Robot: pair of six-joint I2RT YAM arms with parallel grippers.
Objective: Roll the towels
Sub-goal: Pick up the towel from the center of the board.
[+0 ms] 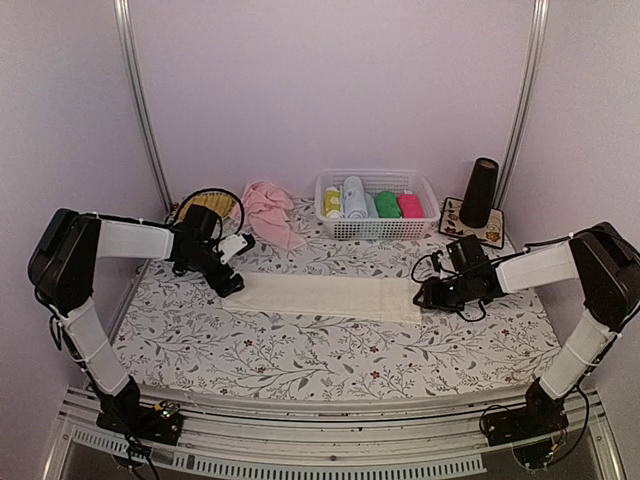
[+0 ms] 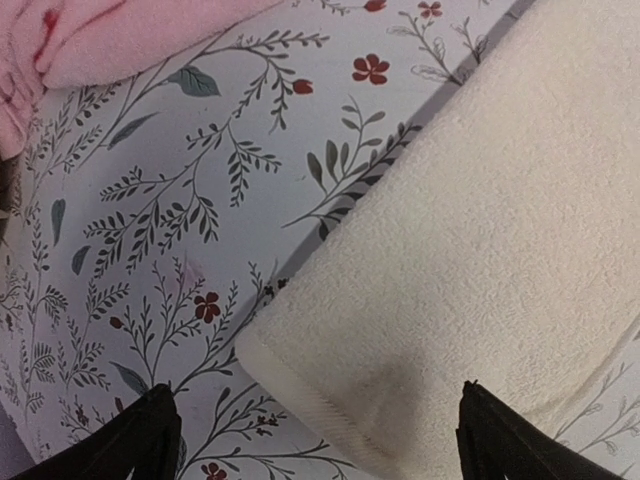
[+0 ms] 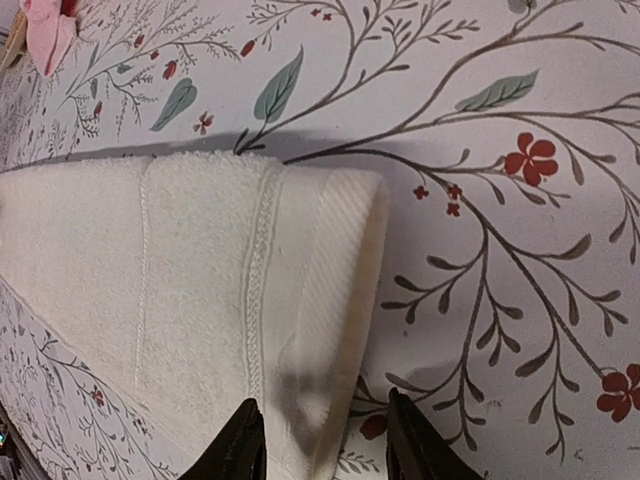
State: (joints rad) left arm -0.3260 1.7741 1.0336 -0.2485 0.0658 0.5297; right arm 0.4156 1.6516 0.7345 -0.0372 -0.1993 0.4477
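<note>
Top external view: cream towel lies flat at table centre, a folded strip, long axis 9-to-3 o'clock. Pink towel lies crumpled at 11 o'clock. Left hand wide open; right hand part-open astride the cream hem; both empty.

Left wrist view: cream towel cut off by right and bottom edges. Pink towel cut off at top-left corner. Only tips of left fingers seen.

Right wrist view: cream towel cut off at left and bottom edges. Pink towel reduced to sliver. Right fingers cut by bottom edge.

Top view: round rimmed object at back left corner of desk partly hidden behind left arm.
</note>
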